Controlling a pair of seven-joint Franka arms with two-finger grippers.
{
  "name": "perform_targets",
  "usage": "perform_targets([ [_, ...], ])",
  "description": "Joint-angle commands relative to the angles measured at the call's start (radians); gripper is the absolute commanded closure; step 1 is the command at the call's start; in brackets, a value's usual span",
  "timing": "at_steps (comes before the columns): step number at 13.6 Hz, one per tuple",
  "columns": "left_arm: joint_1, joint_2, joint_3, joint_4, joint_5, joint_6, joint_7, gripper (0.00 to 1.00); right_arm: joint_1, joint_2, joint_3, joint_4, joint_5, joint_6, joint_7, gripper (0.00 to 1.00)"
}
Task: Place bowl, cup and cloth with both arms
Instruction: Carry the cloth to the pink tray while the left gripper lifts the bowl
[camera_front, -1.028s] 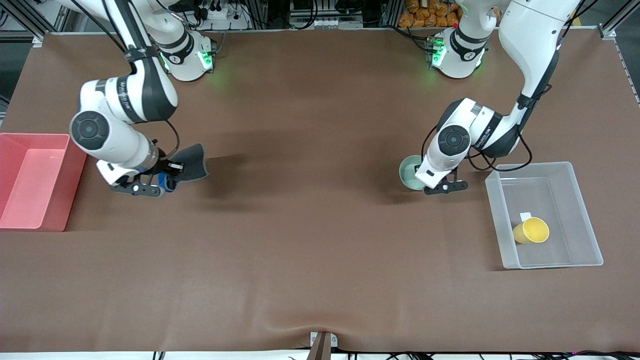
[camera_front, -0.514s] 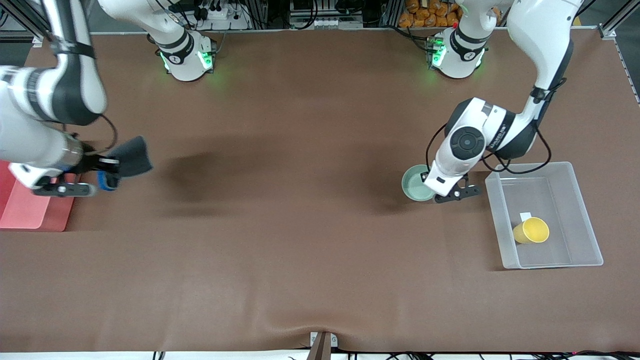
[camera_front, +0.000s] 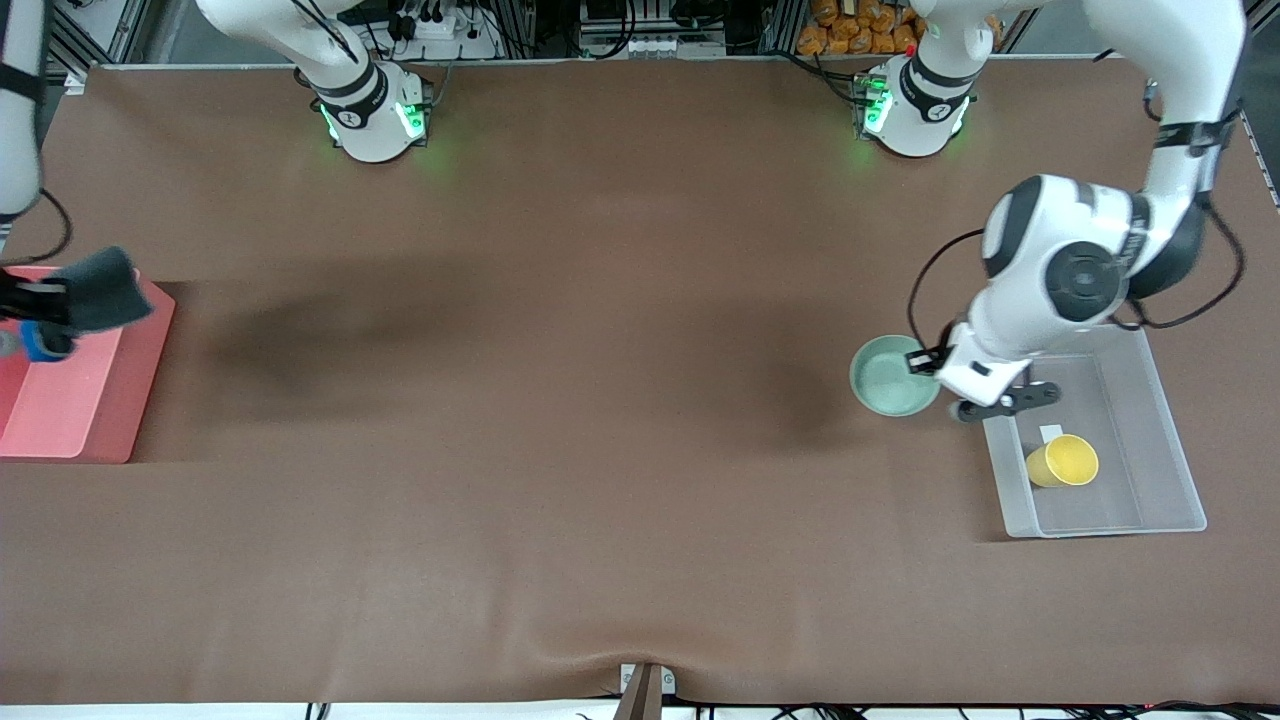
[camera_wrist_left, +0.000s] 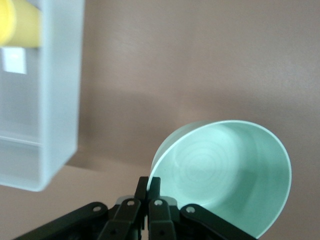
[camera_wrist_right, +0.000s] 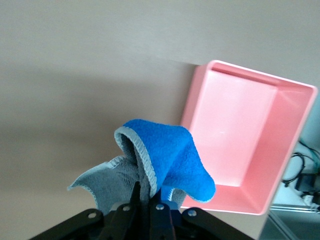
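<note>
Hanging tilted above the brown desk (camera_front: 600, 400), the mint-green bowl (camera_front: 893, 375) was pinched at its rim by the left gripper (camera_front: 940, 368), whose jaws were clenched on the bowl's edge at about 3 o'clock of the bowl in the front view. In the left wrist view the bowl (camera_wrist_left: 225, 175) showed its hollow inside, the left gripper (camera_wrist_left: 148, 186) nipping its rim, with the clear bin (camera_wrist_left: 55, 100) just beside it. That clear bin (camera_front: 1160, 400) lay toward the left arm's end of the desk, and the yellow cup (camera_front: 1062, 461) stood upright in it. The cloth (camera_front: 95, 292), dark grey with a blue underside, hung from the right gripper (camera_front: 30, 330), clenched on it, over the pink bin (camera_front: 140, 400) at the right arm's end. The right wrist view showed the cloth (camera_wrist_right: 160, 160) bunched between the jaws of the right gripper (camera_wrist_right: 150, 192), above the pink bin (camera_wrist_right: 250, 100).
</note>
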Motion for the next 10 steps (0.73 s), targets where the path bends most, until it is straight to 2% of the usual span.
perform_targets([
  [1, 0.067, -0.011, -0.009, 0.081, -0.055, -0.117, 0.122, 1.00, -0.124, 0.147, 0.007, 0.105, -0.004, 0.025, -0.114, 1.00],
  [3, 0.118, -0.013, -0.009, 0.130, -0.067, -0.189, 0.206, 1.00, -0.205, 0.204, 0.010, 0.111, 0.005, 0.115, -0.209, 1.00],
  [5, 0.179, -0.014, -0.009, 0.142, -0.067, -0.205, 0.297, 1.00, -0.262, 0.258, 0.015, 0.111, 0.011, 0.239, -0.304, 1.00],
  [7, 0.245, -0.013, -0.006, 0.146, -0.066, -0.205, 0.399, 1.00, -0.325, 0.310, 0.047, 0.111, 0.065, 0.328, -0.371, 1.00],
  [10, 0.349, -0.004, 0.001, 0.147, -0.059, -0.205, 0.577, 1.00, -0.400, 0.385, 0.098, 0.111, 0.123, 0.367, -0.413, 1.00],
])
